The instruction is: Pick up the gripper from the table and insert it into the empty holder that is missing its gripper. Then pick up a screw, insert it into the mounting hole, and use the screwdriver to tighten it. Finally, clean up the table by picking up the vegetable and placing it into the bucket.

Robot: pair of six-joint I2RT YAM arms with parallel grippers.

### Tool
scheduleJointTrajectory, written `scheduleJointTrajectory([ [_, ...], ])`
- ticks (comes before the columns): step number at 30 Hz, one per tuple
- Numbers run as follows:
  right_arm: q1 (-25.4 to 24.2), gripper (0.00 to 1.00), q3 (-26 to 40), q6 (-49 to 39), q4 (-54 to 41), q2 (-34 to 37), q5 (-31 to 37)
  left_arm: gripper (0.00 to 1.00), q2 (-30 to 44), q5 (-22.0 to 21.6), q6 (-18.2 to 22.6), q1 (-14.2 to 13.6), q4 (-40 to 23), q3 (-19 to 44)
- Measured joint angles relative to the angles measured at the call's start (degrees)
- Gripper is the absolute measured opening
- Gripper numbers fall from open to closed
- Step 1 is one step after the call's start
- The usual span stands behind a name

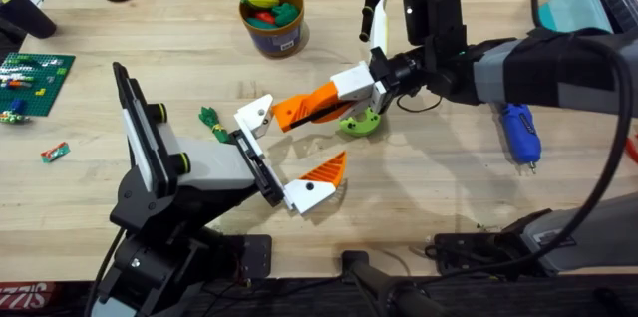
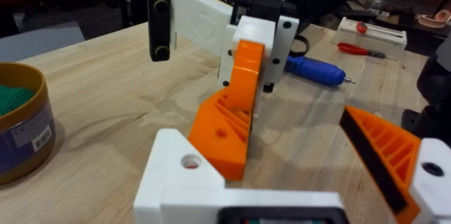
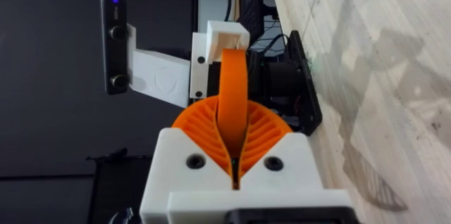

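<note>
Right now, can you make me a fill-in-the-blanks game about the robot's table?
1. The right gripper is shut on the long ____ gripper.
2. The screwdriver has a ____ handle.
3. The small green vegetable lies on the ____.
4. The bucket stands on the table's ____ side.

Missing words: orange; blue; table; far

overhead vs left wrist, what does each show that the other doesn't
Overhead alone: the vegetable on the table beside the left arm, the lime ring under the gripper, and the toys inside the bucket.

Left wrist alone: the mounting hole in the holder seen close, with the gripper's orange tip just beside it, not yet seated.

Both: the orange gripper held by the right gripper, the screwdriver lying on the table, the bucket, and the left arm's other finger with its orange wedge.
</note>
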Motion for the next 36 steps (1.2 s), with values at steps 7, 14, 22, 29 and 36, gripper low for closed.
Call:
scheduleJointTrajectory([
  [7,0.0,0.013,0.0,0.3,2.1,0.1,-0.3,0.987,0.0,-0.4,0.0,0.0,0.0,0.0],
  [14,0.0,0.013,0.0,2.0,5.1,0.2,-0.4,0.987,0.0,-0.6,0.0,0.0,0.0,0.0],
  [22,2.1,0.013,0.0,6.4,5.7,0.2,1.0,0.987,0.0,0.1,0.0,0.0,0.0,0.0],
  [29,3.4,0.013,2.2,7.4,5.9,2.8,0.5,0.987,0.0,-0.5,-0.4,0.7,-0.1,0.0],
  [36,4.7,0.013,7.9,8.1,5.9,8.1,-1.0,0.988,0.0,-3.9,-0.9,1.7,-0.1,0.0],
])
